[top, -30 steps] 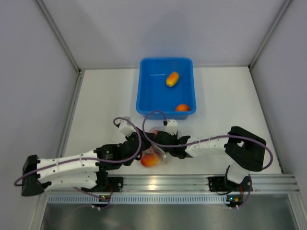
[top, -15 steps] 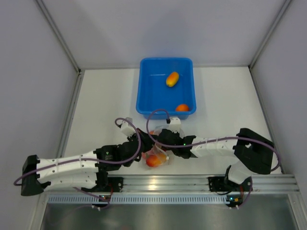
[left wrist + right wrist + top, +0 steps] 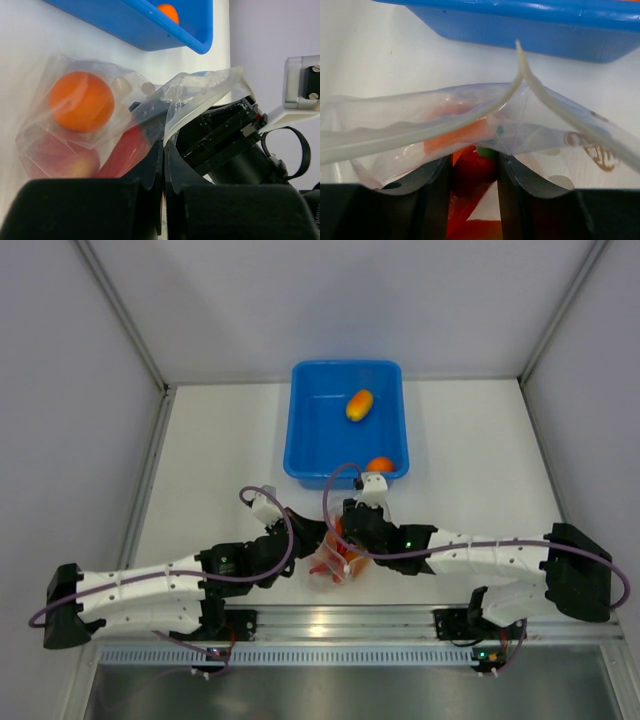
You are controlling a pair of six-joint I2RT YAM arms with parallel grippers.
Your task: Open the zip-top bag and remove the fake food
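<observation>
The zip-top bag (image 3: pixel 333 565) lies near the table's front edge, and its mouth (image 3: pixel 470 112) is pulled open. My left gripper (image 3: pixel 314 542) is shut on one edge of the bag (image 3: pixel 200 97) in the left wrist view (image 3: pixel 164 146). Through the plastic I see an orange ball (image 3: pixel 81 101), a pink-red fruit (image 3: pixel 55 157) and a long red piece (image 3: pixel 125 150). My right gripper (image 3: pixel 342 546) reaches into the bag's mouth, where its fingers (image 3: pixel 474 161) close on a red toy with a green top (image 3: pixel 472 167).
The blue tub (image 3: pixel 300 430) stands just behind the bag and holds a yellow-orange fruit (image 3: pixel 359 404) and an orange one (image 3: pixel 379 465). Grey walls close in the table on three sides. The metal rail (image 3: pixel 400 620) runs along the near edge.
My right arm has moved up and its gripper is in the bag. The bag has shifted slightly right and bunched up. The left arm has hardly moved.
</observation>
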